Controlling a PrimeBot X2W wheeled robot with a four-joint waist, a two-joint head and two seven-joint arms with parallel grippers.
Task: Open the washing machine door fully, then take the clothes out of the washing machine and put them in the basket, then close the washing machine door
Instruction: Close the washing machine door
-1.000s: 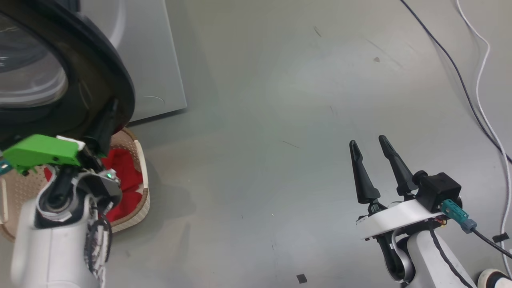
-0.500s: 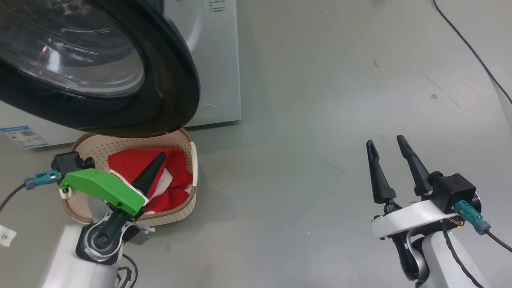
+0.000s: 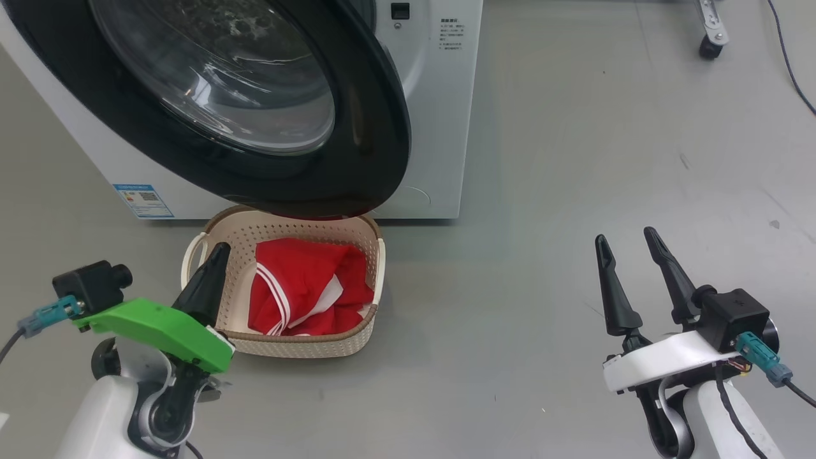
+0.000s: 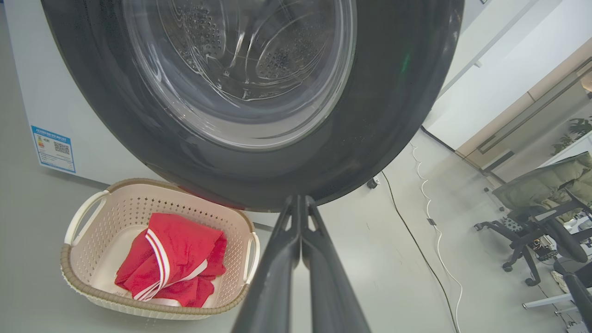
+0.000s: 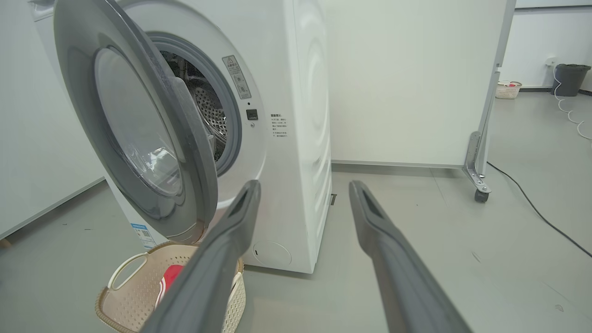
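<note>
Basket (image 3: pixel 299 349) sits on the floor (image 3: pixel 510 191), directly in front of the washing machine (image 3: pixel 440 115). Clothes (image 3: pixel 299 290) lie bunched inside the basket, red with white stripes. The washing machine door (image 3: pixel 376 127) is swung open, and its black rim overhangs the basket's rear edge. Left end effector (image 3: pixel 217 252) is closed with its fingers pressed together, holding nothing. It is near the basket's left side, clear of the clothes. Right end effector (image 3: pixel 626 237) is open with its fingers spread, also holding nothing. It is well apart from the basket on the right, above bare floor.
</note>
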